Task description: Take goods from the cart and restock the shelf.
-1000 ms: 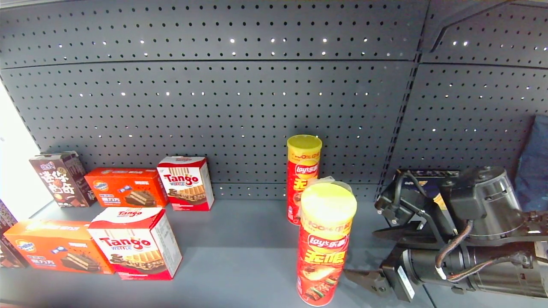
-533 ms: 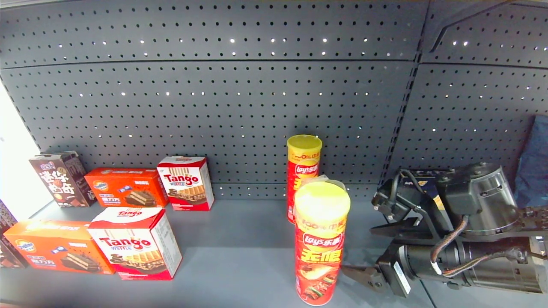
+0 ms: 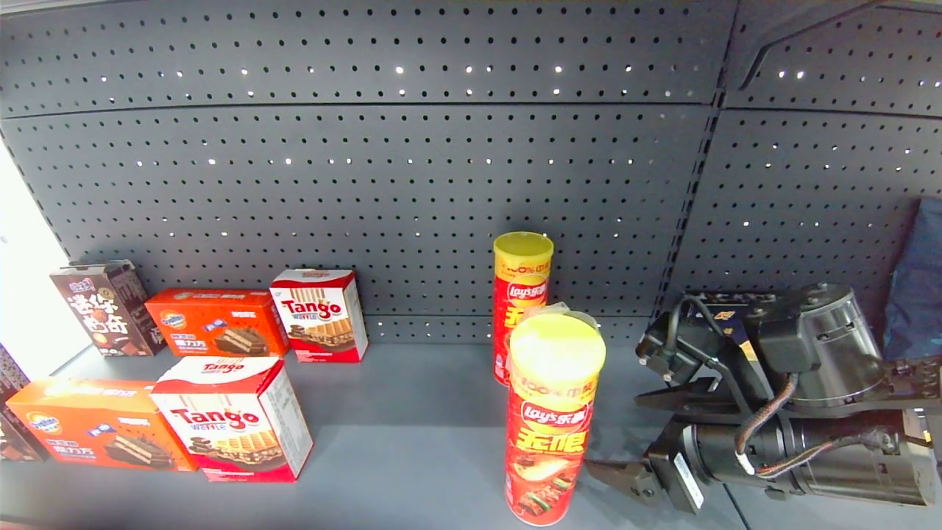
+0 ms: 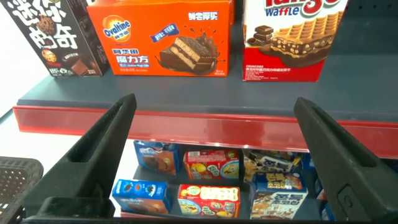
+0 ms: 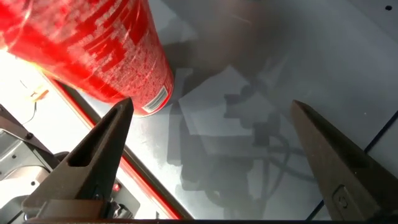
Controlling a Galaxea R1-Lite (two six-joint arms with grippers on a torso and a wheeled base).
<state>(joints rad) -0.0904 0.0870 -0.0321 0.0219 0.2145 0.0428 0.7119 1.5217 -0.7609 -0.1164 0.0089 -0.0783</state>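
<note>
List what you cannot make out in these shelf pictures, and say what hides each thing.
Head view: the rear chip can has its lower part hidden by the front chip can.
Head view: the dark box is mostly hidden behind the right arm.
Head view: the blue item is cut off by the picture's edge; unidentifiable.
Left wrist view: the lower-shelf packs are partly covered by the fingers.

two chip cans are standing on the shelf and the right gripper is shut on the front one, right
Not quite: the right gripper is open, not shut on the front can. The head view shows it spread wide, with that can standing upright next to it. Both cans do stand on the shelf, the back can behind the front one.
</note>
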